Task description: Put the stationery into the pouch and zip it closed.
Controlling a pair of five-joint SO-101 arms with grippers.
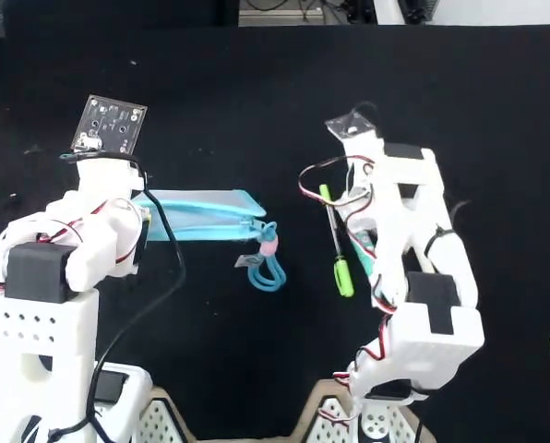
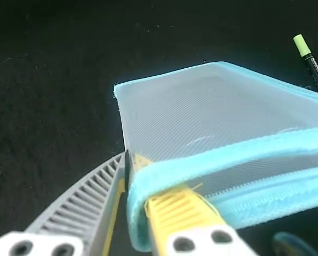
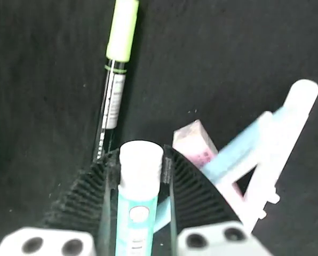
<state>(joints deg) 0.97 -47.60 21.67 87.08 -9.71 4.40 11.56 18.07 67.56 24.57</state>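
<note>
Where the pouch (image 1: 197, 214) lies: flat on the table's left half, about midway between the near and far edges, with its long side running toward the centre. You see only mesh through it, so judge it empty.
Pouch mouth: in the left wrist view the upper zip rim (image 2: 244, 154) stands apart from the lower one, probably held so to keep an opening for loading.
Left gripper (image 2: 129, 160): pinching the pouch's rim at the end nearer the table's left edge, where it serves you as an anchor.
Strap loop (image 1: 268, 268): blue with a pink bead, trailing from the pouch's other end toward the centre.
Right gripper (image 3: 141, 160): clamped on the white-capped teal stick (image 3: 136, 213) over the table's right half. This is presumably the first item bound for the pouch.
Green pen (image 1: 344, 277): on the cloth just beside the right arm, between it and the pouch.
Pink eraser (image 3: 193, 144): just past the held stick, against a blue-and-white item (image 3: 271, 133) you cannot identify.
Table (image 1: 441, 83): covered in matte black cloth.
Room: a pale strip with cables (image 1: 293, 11) lies beyond the table's far edge.
</note>
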